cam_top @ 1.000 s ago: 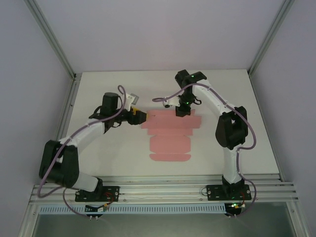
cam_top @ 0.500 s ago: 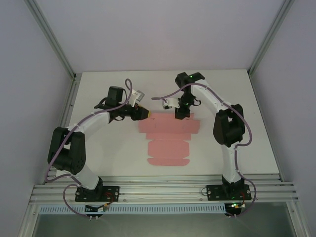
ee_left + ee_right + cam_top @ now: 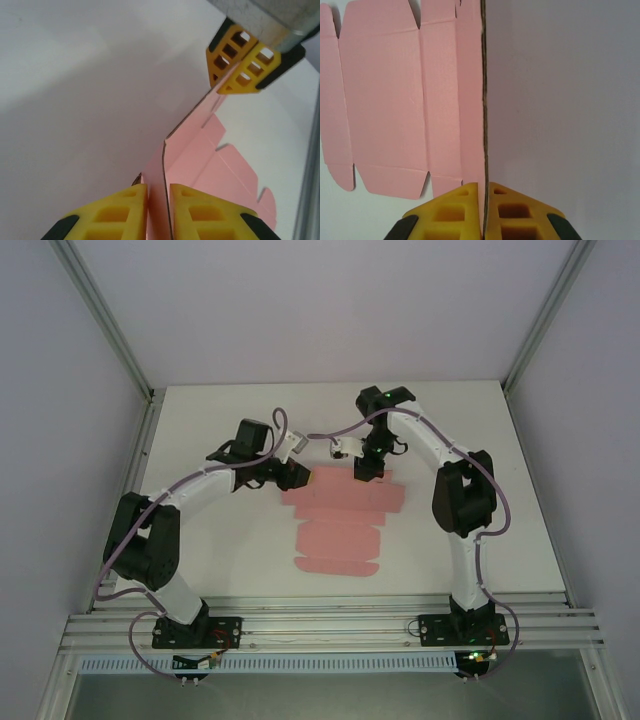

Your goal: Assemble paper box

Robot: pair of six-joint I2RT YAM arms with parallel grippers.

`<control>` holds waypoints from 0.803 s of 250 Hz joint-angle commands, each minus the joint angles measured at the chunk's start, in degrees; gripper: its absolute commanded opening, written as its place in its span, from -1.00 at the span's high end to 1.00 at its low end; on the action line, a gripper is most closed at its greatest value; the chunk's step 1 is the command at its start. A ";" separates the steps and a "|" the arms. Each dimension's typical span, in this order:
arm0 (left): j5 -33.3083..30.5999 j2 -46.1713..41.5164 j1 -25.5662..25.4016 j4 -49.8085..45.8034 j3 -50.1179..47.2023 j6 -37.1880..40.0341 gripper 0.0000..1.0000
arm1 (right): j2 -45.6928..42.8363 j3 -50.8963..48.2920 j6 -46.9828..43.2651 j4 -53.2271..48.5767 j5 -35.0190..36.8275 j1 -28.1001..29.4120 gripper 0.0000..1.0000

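You lose the far edge of the paper box (image 3: 340,525) under both arms (image 3: 420,435). Wrist views crop the fingers (image 3: 115,212).

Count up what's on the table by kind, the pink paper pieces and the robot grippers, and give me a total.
paper box, a pink die-cut sheet: 1
yellow-fingered grippers, left gripper and right gripper: 2
Total: 3

The paper box (image 3: 340,528), a thin salmon-pink die-cut sheet with flaps and tabs, is lying unfolded mid-way across the table (image 3: 250,575), its far edge strip standing raised while the other panels are resting flat.
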 commanded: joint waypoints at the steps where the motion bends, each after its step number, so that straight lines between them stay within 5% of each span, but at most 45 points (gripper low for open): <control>1: -8.01 -3.08 -1.61 3.27 -0.53 -1.62 0.62 | -0.48 -1.36 2.26 0.99 -1.21 -0.03 1.00; 72: -13.93 -4.60 -6.56 7.26 -2.06 -6.53 0.62 | -0.94 -3.02 7.30 4.58 -2.16 -0.03 1.00; 132: -28.52 -6.54 -10.46 12.16 -6.43 -10.82 0.59 | -3.01 -5.89 12.37 9.17 -1.36 0.03 1.00; 201: -24.00 -4.38 -10.64 18.95 -9.95 -18.34 0.52 | -6.12 -9.27 14.47 12.45 -2.99 0.01 1.00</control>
